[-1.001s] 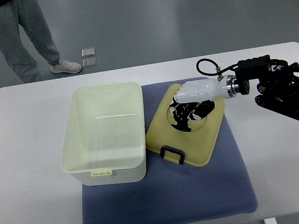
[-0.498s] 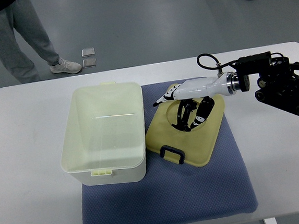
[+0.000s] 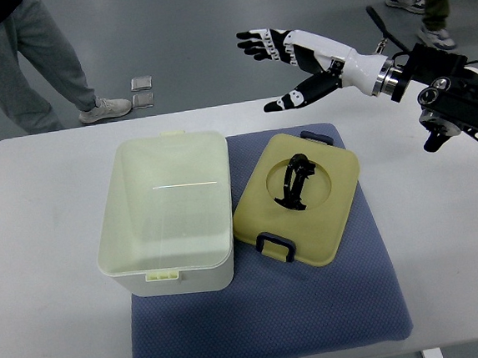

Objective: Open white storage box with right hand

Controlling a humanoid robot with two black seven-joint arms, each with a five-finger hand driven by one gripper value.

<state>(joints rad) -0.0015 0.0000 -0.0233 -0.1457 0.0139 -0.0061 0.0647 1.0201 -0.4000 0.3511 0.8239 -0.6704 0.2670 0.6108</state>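
1. I see the right hand (image 3: 296,61) raised above the worktop's (image 3: 59,329) far edge, fingers spread, grasping nothing.
2. The white storage box (image 3: 165,215) sits open on the blue mat (image 3: 268,319), its lid (image 3: 298,199) lying just beside it.

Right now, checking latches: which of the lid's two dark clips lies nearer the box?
The clip on the lid's near edge; the other clip sits toward the right hand.

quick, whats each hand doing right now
Right hand: open, fingers spread, holding nothing, raised above the table's far edge.
Left hand: not in view.
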